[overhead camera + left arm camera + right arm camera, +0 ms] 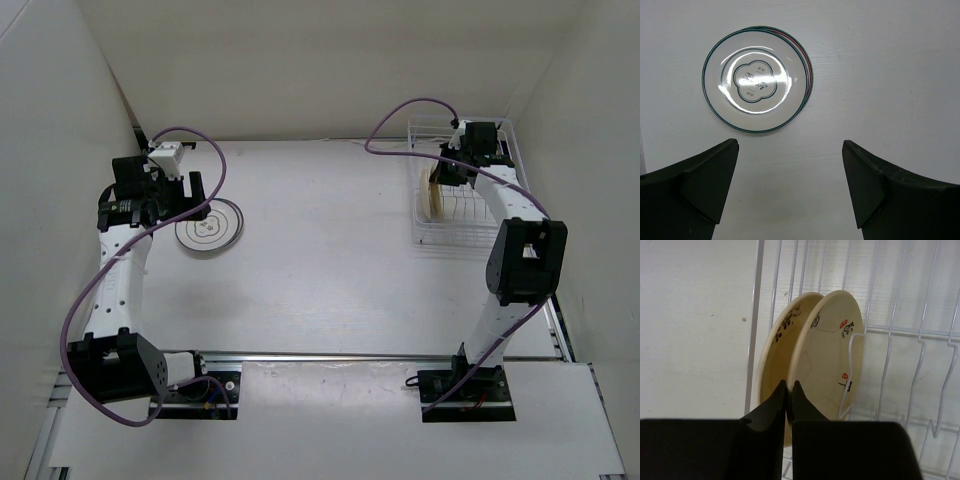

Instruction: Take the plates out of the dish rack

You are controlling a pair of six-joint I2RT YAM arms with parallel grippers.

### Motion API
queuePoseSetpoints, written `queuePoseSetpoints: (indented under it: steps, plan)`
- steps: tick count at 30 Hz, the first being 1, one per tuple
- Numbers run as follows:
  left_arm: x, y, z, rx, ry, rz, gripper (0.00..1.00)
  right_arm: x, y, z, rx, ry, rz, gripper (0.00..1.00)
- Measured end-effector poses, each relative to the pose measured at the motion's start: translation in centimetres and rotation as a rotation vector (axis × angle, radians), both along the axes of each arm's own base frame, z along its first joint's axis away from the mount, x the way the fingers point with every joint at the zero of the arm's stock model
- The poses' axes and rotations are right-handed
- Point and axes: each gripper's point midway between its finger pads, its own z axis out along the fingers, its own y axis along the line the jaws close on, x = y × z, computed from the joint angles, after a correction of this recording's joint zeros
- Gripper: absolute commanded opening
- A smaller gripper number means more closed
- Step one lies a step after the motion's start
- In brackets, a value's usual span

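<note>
The front beige plate (825, 365) stands upright in the dish rack (754, 315), its rim clamped by the right gripper (789, 385). A second beige plate (775, 350) stands just behind. Ahead of the gaping, empty left gripper (790, 143), a white plate (756, 80) lies stacked on another. Judged half unloaded.

A white wire rectangular dish rack (450, 228) sits at the upper right of the top view. At its left end two beige round ceramic plates (437, 195) stand on edge side by side. The right gripper (788, 386) meets the rim of the right-hand beige plate (830, 360). At centre left, a white round dark-rimmed plate (210, 229) lies flat on a red-rimmed plate (809, 75) on the white table (330, 280).
</note>
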Motion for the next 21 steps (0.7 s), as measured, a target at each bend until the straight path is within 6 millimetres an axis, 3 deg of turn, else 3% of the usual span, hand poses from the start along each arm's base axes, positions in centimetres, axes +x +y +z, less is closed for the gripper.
queuePoseSetpoints:
  steps: [11,16,21]
  plan:
    - [0.1,-0.1,0.2,-0.006,-0.005,0.003,0.96,-0.2,0.1,0.7,0.030,-0.005,0.004,0.00]
    - [0.1,-0.1,0.3,-0.013,-0.005,0.004,0.96,-0.8,-0.6,4.0,0.064,-0.064,-0.012,0.00]
    - [-0.1,-0.2,0.8,-0.012,-0.020,0.004,0.96,-1.6,-1.0,8.9,0.100,-0.158,-0.014,0.00]
